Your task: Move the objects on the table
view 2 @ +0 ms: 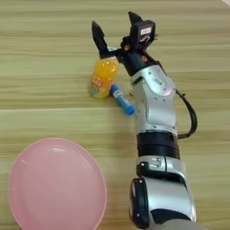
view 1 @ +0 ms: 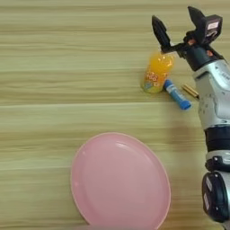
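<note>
Table (view 1: 54,67) holds: one pink plate (view 1: 120,180) at the near edge; one orange-drink bottle (view 1: 156,72) mid-table; one blue glue stick (view 1: 177,95) touching it. One right gripper (view 1: 179,27), jaws wide, above the bottle cap.

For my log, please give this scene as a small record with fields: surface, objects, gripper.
surface: light wood-grain table
plate: round pink plate, near edge, apart from the other things
bottle: small orange-drink bottle, far side, below the gripper
tool: slim blue glue stick, lying right of the bottle
gripper: right gripper, two black fingers spread open above the bottle, holding nothing
</note>
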Action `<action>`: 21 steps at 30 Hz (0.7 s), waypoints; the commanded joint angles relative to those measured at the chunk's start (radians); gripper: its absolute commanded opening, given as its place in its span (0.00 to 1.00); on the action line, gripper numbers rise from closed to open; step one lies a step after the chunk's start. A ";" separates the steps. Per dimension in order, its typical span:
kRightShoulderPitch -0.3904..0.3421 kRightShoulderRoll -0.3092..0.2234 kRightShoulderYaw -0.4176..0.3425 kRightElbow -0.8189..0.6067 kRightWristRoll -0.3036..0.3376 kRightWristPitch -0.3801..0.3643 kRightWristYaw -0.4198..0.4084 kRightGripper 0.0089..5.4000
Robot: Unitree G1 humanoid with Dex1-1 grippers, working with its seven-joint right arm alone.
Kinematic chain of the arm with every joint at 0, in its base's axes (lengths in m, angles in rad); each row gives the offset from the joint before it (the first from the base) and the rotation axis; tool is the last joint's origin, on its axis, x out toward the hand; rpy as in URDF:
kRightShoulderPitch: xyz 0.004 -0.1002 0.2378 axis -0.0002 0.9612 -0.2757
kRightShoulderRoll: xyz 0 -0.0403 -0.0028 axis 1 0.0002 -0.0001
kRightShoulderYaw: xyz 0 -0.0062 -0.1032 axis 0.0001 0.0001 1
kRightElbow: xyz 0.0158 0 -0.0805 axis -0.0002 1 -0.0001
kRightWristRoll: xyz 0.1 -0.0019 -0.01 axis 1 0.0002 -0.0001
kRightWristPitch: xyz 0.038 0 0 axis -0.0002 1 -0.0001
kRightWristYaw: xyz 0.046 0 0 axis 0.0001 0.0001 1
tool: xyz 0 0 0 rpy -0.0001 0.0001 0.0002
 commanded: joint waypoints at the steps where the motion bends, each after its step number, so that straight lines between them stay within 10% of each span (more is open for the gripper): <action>1: -0.109 -0.043 -0.003 0.008 -0.013 0.023 -0.039 1.00; 21: -0.144 -0.048 0.014 0.150 -0.049 0.148 -0.069 1.00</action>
